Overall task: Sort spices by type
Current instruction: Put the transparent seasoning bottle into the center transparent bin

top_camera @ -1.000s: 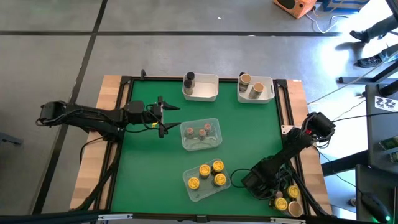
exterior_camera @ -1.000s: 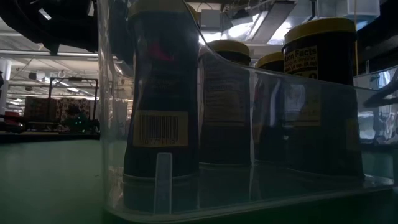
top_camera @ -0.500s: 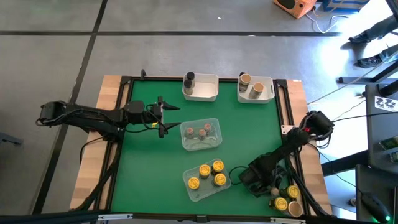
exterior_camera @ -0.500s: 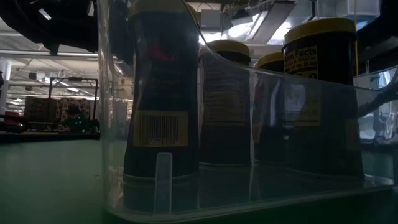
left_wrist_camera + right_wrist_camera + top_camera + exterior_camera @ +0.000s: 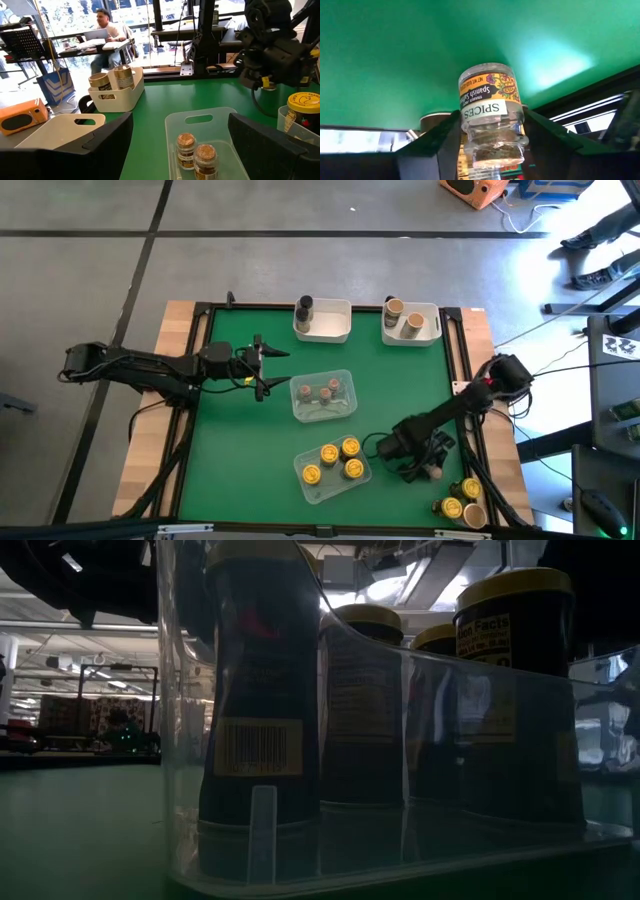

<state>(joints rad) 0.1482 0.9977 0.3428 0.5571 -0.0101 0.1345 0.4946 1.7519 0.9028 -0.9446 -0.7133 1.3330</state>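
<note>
My right gripper [image 5: 428, 463] pinches a clear jar [image 5: 491, 114], apparently just above the desk [image 5: 240, 460] beside the yellow-lidded tray [image 5: 318, 488]. My left gripper [image 5: 270, 367] waits spread.

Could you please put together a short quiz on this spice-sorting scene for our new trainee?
1. How many yellow-lidded jars stand in their clear tray?
2. True or false: the left end effector is holding a jar.
3. What does the right end effector grip? A, a white bin; B, a labelled jar; C, nothing.
Key: 1, four; 2, false, it is open and empty; 3, B.
</note>
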